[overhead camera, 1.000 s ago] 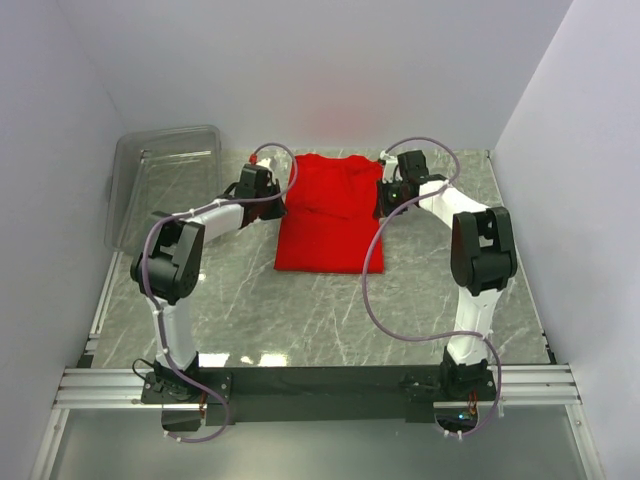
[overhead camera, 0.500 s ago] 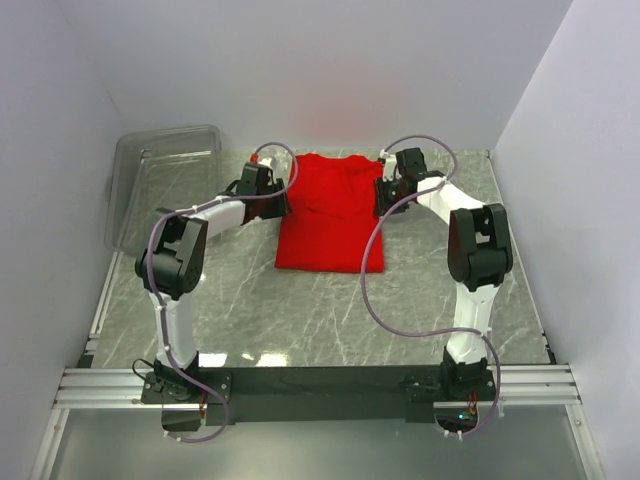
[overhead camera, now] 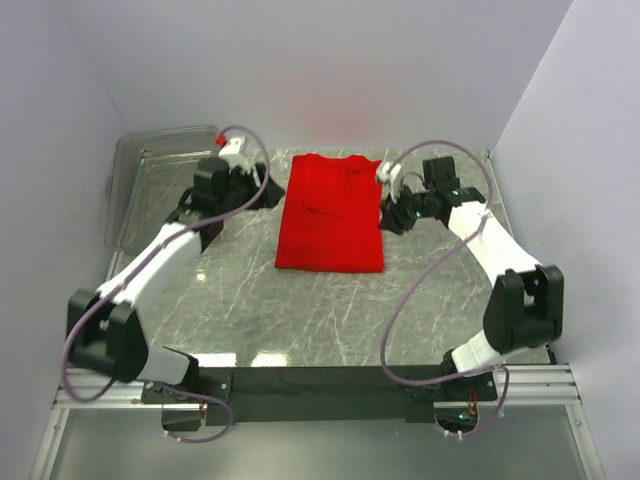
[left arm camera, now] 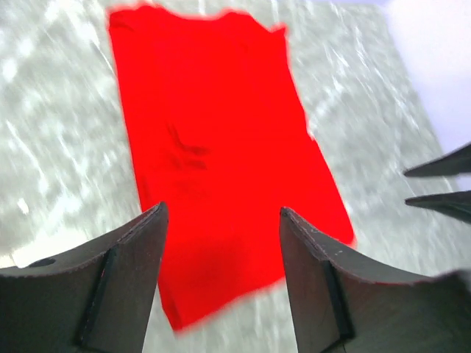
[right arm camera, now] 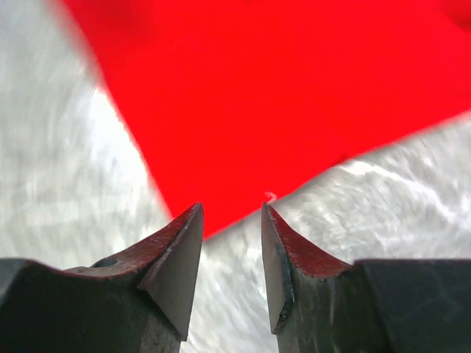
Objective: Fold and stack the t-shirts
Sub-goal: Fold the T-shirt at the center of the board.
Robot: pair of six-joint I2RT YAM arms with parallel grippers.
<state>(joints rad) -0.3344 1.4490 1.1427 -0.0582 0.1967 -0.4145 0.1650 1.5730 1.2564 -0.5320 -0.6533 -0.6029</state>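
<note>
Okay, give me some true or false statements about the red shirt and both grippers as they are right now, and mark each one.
1. The red t-shirt lies on the table between the two arms. True.
2. The left gripper is shut on the t-shirt. False: it is open and holds nothing, and the shirt lies ahead of it.
3. The right gripper is open and empty. True.
4. The t-shirt sits inside the clear bin. False: the bin stands at the far left corner, apart from the shirt.
</note>
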